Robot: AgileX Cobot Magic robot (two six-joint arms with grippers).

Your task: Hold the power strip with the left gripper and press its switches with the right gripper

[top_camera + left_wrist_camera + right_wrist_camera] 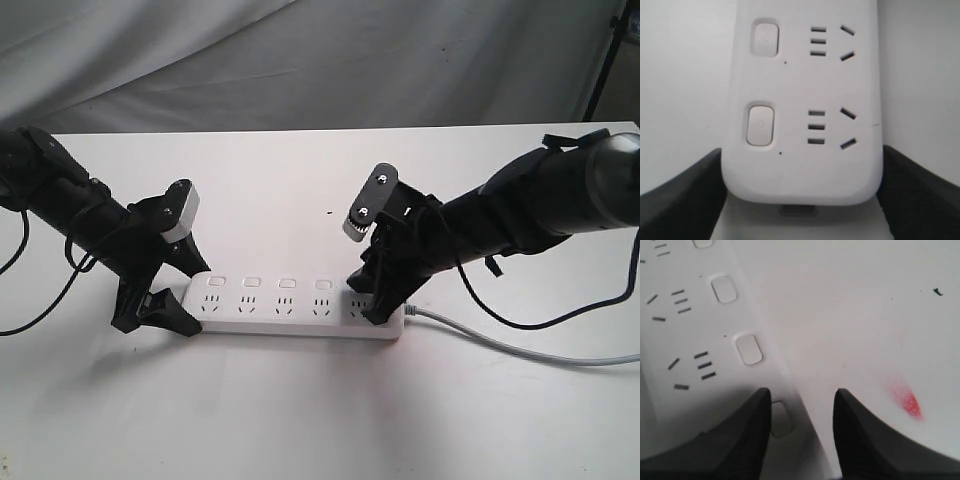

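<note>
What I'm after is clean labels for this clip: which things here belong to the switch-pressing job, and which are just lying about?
Job in hand:
power strip
switches
left gripper, clasping the strip's end
right gripper, open over the cable end

Just lying about:
red smear on the table
dark speck
backdrop cloth

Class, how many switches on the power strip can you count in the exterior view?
4 on the power strip: first, second, third and fourth switch, counting from the left hand. The right hand may hide a fifth.
</note>
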